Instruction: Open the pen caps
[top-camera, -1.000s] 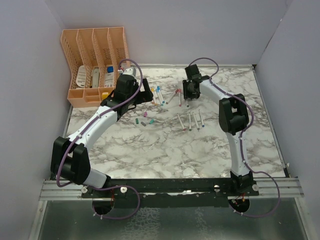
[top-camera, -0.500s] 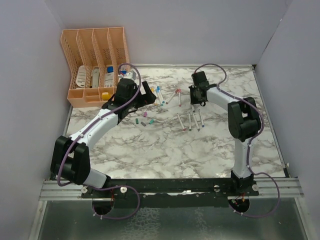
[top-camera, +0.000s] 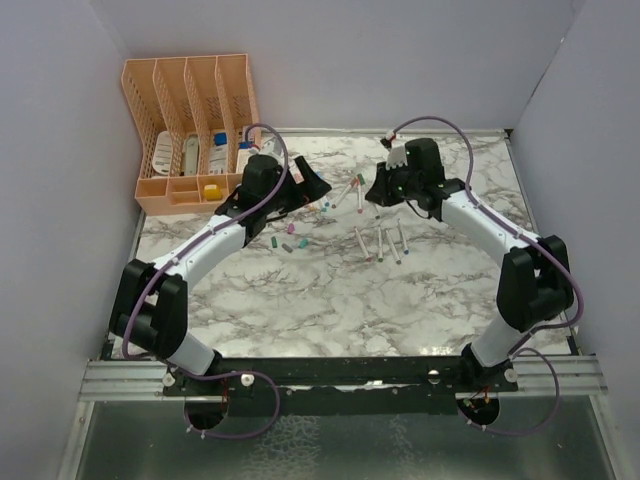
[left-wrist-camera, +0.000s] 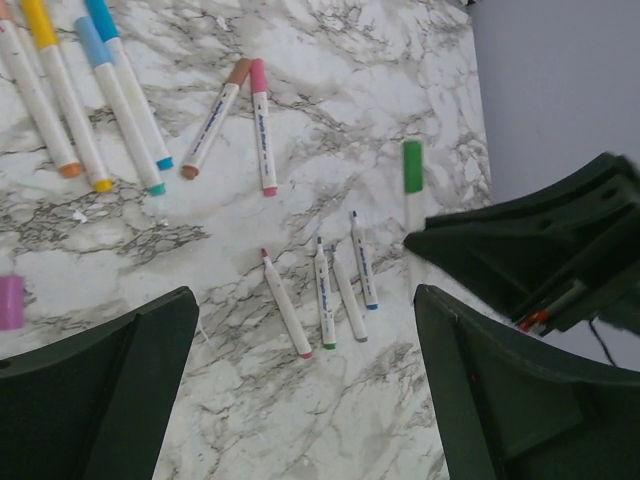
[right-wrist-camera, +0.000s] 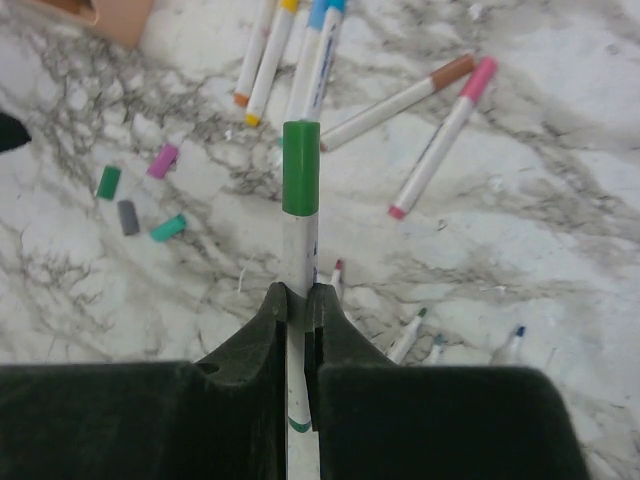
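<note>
My right gripper (right-wrist-camera: 300, 300) is shut on the white barrel of a pen whose green cap (right-wrist-camera: 300, 165) sticks out past the fingertips, above the table. In the top view this right gripper (top-camera: 378, 190) faces my left gripper (top-camera: 312, 186), a short gap between them. The left gripper (left-wrist-camera: 305, 295) is open with nothing between its fingers; the green cap (left-wrist-camera: 412, 168) shows ahead to its right. Loose pen caps (right-wrist-camera: 108, 181) in green, pink, grey and teal lie on the marble. Capped pens (left-wrist-camera: 262, 125) and uncapped barrels (left-wrist-camera: 322, 290) lie nearby.
A peach desk organizer (top-camera: 190, 110) with small items stands at the back left. Four uncapped pens (top-camera: 381, 243) lie side by side mid-table. Grey walls close the table on the left, back and right.
The right gripper has closed on the green-capped pen and lifted it, its arm swinging right and turning the pen toward the left gripper. The left gripper has moved right toward it.
</note>
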